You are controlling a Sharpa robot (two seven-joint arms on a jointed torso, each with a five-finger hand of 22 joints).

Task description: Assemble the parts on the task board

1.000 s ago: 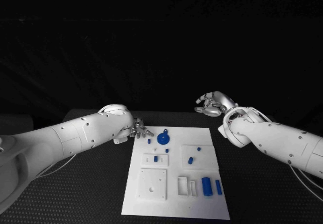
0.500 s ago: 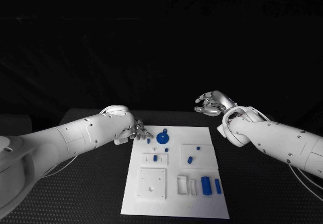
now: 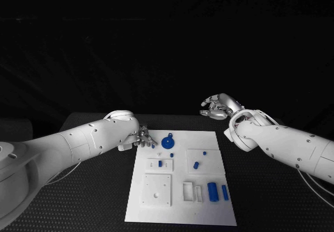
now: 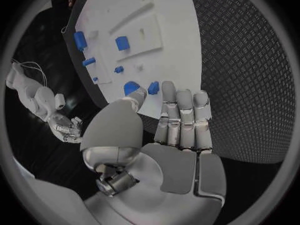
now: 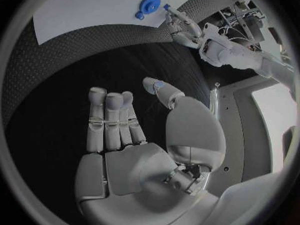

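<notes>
Now edged a shade closer to the far left corner of the task board (image 3: 209,212) than a second ago: left robot hand (image 3: 144,137), empty, fingers straight and side by side, thumb held apart. Hovering with fingertips just beside the round blue part (image 3: 168,142); from the wrist view, thumb tip of the same hand (image 4: 169,130) nearly level with a small blue piece (image 4: 153,87), though cannot tell whether touching. Nothing pinched, nothing lifted. Probably a reach in its last stretch, so a first pick not yet made and most of the assembly still ahead.

Meanwhile parked in much the same spot as before, well apart from the board beyond its far right corner: right robot hand (image 3: 218,107), holding nothing, fingers loosely raised and thumb spread, silver and segmented.

Outward from there, smooth matt white plate, rectangular, lying flat on the table (image 3: 90,203). Raised on it, white blocks (image 3: 157,189), square-edged, with recesses and small holes. Scattered among them, glossy blue plastic: the round part flat and disc-like with a small lobe, short pegs near the middle, a stubby blue cylinder (image 3: 213,192) at the near end beside a slimmer one. Underneath, black table surface with a fine woven, bumpy grain, likely grippy rather than slick.
</notes>
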